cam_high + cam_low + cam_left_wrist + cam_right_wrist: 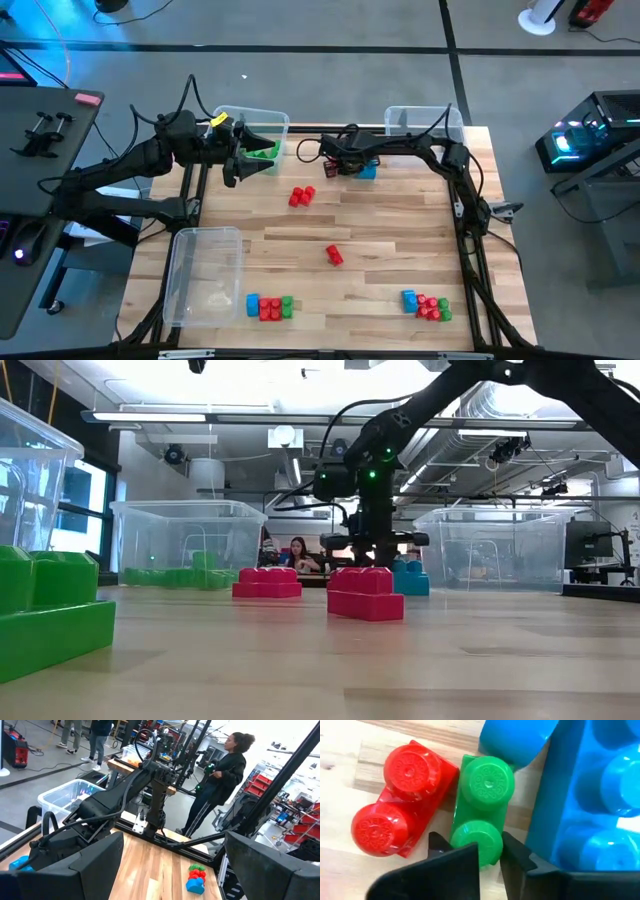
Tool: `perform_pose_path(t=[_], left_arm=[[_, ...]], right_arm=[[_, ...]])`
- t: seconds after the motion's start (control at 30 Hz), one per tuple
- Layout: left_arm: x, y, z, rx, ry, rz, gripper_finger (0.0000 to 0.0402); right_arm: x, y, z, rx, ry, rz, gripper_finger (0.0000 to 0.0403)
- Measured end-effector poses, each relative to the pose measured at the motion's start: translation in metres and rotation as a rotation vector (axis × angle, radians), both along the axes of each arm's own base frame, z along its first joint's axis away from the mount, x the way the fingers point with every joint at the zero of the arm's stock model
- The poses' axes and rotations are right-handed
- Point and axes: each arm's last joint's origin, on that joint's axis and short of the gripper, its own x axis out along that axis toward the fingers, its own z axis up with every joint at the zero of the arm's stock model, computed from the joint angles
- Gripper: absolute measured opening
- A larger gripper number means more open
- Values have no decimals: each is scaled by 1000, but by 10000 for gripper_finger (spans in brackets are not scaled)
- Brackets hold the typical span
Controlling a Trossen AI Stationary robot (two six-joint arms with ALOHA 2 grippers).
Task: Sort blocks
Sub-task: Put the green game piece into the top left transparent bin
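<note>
My right gripper (352,166) upper centre of the table (400,240), beside blocks (366,170), bins (250,128) behind on both sides, two loose blocks (302,196) mid-table, clusters (270,307) along the lower edge, third bin (203,275) lower left

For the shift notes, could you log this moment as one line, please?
right gripper: shut on green block, by red block and blue blocks | left gripper: open, by green bin
</note>
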Motion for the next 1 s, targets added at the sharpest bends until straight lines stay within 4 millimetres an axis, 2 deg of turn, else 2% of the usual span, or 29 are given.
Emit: perform_pose_path(t=[0.13, 0.4, 0.53, 0.67, 0.77, 1.0], left_arm=[[0, 0, 1, 4, -13, 0, 335], [0, 3, 3, 36, -31, 44, 335], [-2, 7, 2, 60, -18, 119, 335], [-4, 14, 1, 28, -3, 223, 335], [-5, 17, 1, -18, -10, 260, 335], [-4, 15, 3, -34, -35, 239, 335]], right_arm=[[-5, 10, 16, -3, 30, 73, 6], [-18, 37, 102, -180, -122, 181, 2], [-21, 49, 145, -277, -299, 251, 2], [-3, 54, 167, -329, -572, 332, 1], [17, 51, 166, -339, -748, 342, 1], [53, 29, 136, -321, -977, 283, 0]])
